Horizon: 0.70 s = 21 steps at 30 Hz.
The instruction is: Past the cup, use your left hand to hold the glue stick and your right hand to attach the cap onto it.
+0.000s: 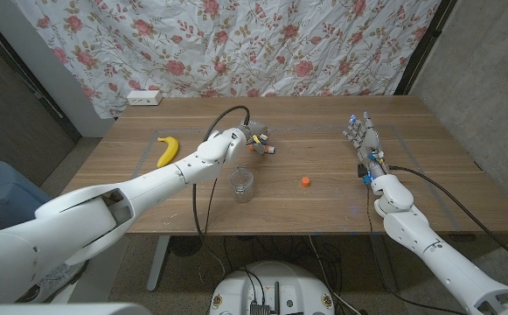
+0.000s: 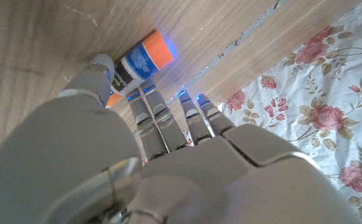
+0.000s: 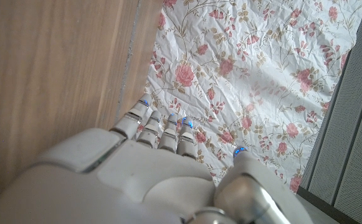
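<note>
The glue stick [image 1: 269,150] lies on the wooden table [image 1: 323,210] past the clear cup [image 1: 242,185]. In the left wrist view the glue stick [image 2: 142,60] shows a blue-and-white label and an orange end, lying flat on the wood. My left hand [image 1: 254,136] is right over it with fingers [image 2: 193,121] stretched out; its thumb [image 2: 98,70] is against the stick's side, with no grip closed on it. The small orange cap [image 1: 306,182] sits alone on the table to the right of the cup. My right hand [image 1: 362,136] waits far right, fingers straight, holding nothing.
A banana [image 1: 167,150] lies at the table's left. A white power strip [image 1: 143,97] sits by the far left corner, under the flowered curtain [image 1: 262,44]. A black cable [image 1: 227,115] arcs over my left arm.
</note>
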{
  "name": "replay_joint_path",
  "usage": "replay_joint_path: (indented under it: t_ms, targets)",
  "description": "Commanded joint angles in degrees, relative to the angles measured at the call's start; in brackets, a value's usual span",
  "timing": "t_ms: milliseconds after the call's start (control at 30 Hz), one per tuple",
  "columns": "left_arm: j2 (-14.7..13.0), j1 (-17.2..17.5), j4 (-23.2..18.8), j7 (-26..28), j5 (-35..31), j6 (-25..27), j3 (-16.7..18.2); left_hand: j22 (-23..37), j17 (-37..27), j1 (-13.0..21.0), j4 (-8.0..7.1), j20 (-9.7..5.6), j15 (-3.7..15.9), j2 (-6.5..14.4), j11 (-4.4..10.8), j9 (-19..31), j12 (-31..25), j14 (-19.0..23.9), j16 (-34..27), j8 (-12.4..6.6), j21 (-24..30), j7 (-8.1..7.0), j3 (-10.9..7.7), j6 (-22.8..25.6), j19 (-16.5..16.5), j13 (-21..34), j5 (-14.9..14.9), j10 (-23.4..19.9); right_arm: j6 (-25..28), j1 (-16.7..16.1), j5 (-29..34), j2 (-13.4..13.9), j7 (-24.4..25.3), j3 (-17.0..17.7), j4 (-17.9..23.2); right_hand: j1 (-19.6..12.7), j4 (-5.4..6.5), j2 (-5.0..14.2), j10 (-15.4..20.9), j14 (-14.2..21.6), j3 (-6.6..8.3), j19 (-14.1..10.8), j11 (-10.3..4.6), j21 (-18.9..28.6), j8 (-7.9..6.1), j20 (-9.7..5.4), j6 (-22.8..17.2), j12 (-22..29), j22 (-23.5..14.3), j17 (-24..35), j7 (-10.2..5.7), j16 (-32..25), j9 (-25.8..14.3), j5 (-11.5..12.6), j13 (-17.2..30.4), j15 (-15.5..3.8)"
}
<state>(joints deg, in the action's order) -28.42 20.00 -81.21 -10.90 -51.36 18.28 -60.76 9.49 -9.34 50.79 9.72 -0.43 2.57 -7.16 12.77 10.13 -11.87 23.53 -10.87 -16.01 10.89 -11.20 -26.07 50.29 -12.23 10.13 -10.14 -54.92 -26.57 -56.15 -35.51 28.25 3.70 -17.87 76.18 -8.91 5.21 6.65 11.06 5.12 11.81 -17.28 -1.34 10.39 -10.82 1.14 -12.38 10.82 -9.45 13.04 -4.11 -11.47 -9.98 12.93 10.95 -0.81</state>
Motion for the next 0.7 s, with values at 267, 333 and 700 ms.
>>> replay_joint_path:
  t_ms: [267, 333, 700]
  targets:
    - [0.71, 0.05, 2.76, 5.96, 0.38, -0.69, -0.99, 0.12, -0.23, 2.96, 0.01, -1.93, 8.47, 0.68, -0.02, 0.24, 0.02, 2.75, 0.13, 0.43, 0.21, -0.01, 1.62, 8.96, -3.41, 0.34, -0.34, -6.82, 0.01, -0.02, 0.23, -0.24, 0.66, 0.07, 0.02, 0.16, 0.07, 0.26, 0.52, 0.46, 0.5, -0.19, -0.14, 0.41, -0.38, 0.15, -0.86, 0.42, -0.14, -0.03, -0.06, -0.47, -0.27, 0.29, 0.03, -0.22]
    - [0.54, 0.11, 2.47, 5.84, 0.55, -0.53, -0.9, 0.12, -0.24, 3.43, 0.04, -2.16, 8.58, 0.77, 0.07, 0.3, 0.03, 3.1, 0.17, 0.36, 0.15, 0.07, 1.88, 10.73, -3.77, 0.36, -0.37, -7.82, 0.01, 0.06, 0.23, -0.31, 0.68, 0.04, -0.05, 0.16, 0.06, 0.27, 0.57, 0.48, 0.52, -0.22, -0.08, 0.42, -0.38, 0.21, -0.86, 0.44, -0.14, -0.04, -0.05, -0.47, -0.27, 0.29, 0.03, -0.2]
    - [-1.47, 0.91, -0.6, 5.83, 0.64, 0.03, 0.15, 0.09, -0.24, 4.55, -0.2, -2.65, 8.67, 2.0, 0.03, 0.04, -0.4, 4.1, 0.21, 0.77, 0.13, 0.48, 2.47, 14.86, -4.77, 0.54, -0.46, -11.59, 0.13, 0.15, 0.6, -0.17, 0.87, -0.06, 0.22, 0.25, 0.04, 0.38, 0.64, 0.5, 0.7, -0.28, -0.26, 0.42, -0.39, 0.21, -1.1, 0.44, -0.15, -0.11, -0.07, -0.49, -0.28, 0.33, 0.03, -0.23]
